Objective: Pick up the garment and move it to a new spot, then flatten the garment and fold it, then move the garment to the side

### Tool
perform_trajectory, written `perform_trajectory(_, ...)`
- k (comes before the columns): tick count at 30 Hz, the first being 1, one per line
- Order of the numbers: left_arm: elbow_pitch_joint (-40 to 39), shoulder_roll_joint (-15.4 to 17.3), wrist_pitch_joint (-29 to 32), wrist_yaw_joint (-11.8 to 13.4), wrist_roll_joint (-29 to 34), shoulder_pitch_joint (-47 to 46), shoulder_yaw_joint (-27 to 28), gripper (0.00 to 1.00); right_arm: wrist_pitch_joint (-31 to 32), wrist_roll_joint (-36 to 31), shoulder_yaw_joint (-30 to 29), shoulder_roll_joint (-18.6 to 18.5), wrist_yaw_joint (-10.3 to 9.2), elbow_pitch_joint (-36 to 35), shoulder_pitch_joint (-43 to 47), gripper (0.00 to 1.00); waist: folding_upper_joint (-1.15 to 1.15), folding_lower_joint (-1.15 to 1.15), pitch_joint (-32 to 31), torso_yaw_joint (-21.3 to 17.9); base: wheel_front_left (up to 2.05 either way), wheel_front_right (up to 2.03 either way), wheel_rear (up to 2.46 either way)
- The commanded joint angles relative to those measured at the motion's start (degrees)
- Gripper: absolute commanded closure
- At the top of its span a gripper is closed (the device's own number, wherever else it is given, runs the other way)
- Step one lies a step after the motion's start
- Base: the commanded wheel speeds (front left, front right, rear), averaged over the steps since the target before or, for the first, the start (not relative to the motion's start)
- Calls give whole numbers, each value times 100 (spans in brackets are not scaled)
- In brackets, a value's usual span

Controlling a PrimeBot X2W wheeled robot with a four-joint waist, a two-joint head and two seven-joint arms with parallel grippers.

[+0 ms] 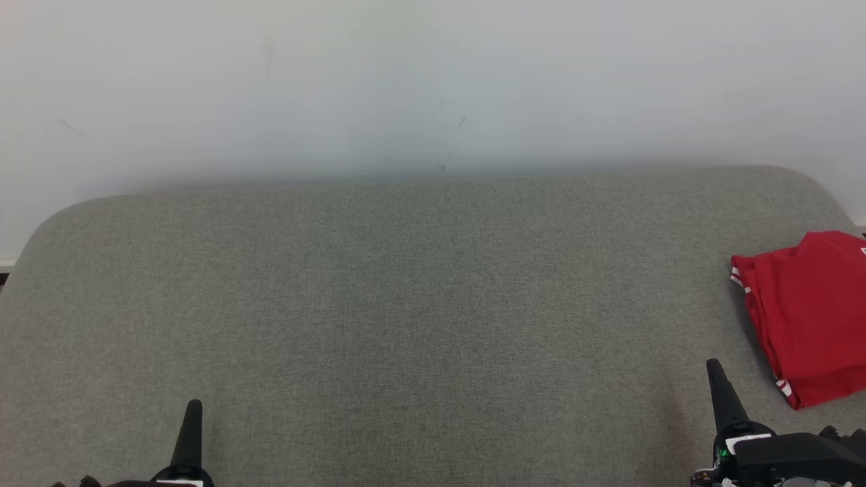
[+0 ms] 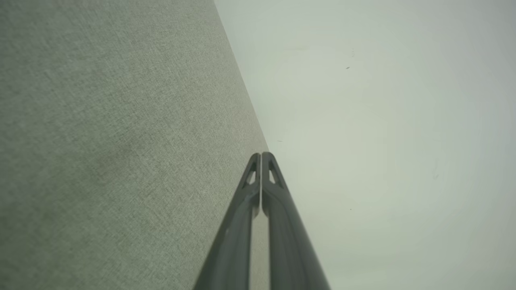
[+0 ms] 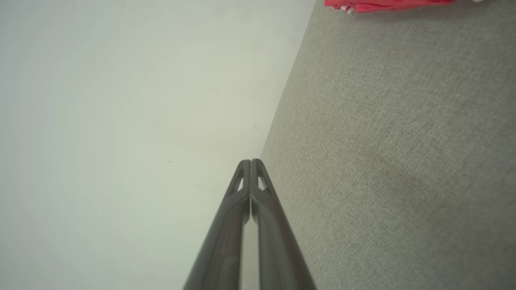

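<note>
head view: 1 folded red fabric garment (image 1: 808, 314) at right edge of 1 grey fabric surface (image 1: 406, 304); 2 grippers, left gripper (image 1: 193, 406) and right gripper (image 1: 714, 368), both closed, empty.

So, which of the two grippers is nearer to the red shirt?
The right gripper: it sits just beside the folded red shirt; the left gripper is far across the grey fabric surface.
</note>
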Motion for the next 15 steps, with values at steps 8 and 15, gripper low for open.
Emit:
perform_trajectory(8,-45,23,123,-23,-486,-170,24,100,135,478,-43,7,3,-50,-129,100,0,0,23,24,0,0,0)
perform_trajectory(15,-45,23,207,-35,-791,-218,29,100,212,807,-62,11,4,-53,-160,100,0,0,42,44,0,0,0)
